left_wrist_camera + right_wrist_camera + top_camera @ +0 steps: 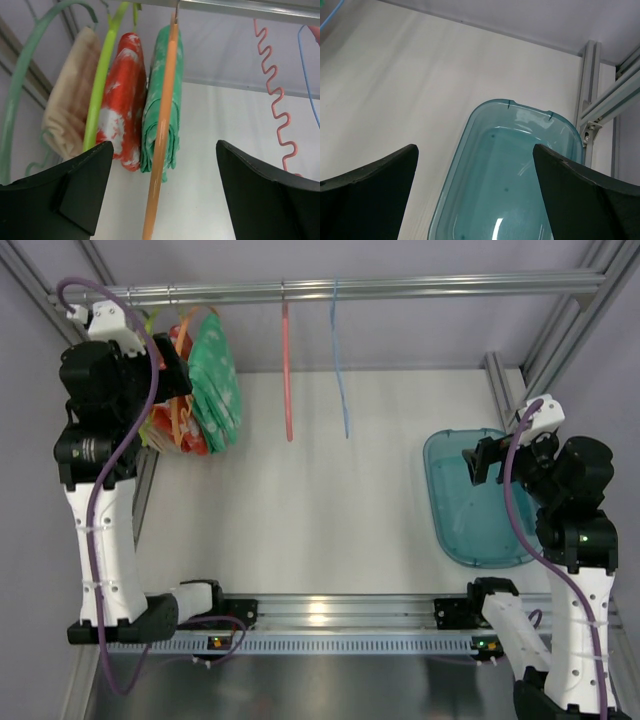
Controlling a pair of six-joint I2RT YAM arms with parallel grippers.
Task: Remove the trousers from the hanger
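The green trousers with white print hang folded over the thin orange hanger on the rail at the back left. In the left wrist view the trousers drape on both sides of the orange hanger, whose bar runs down between my wide-apart fingers. My left gripper is open, close in front of the hanger, touching nothing. My right gripper is open and empty above the teal tub.
A red garment on a lime hanger and a beige garment hang left of the trousers. A pink-red hanger and a blue hanger hang bare mid-rail. The teal tub sits at the right.
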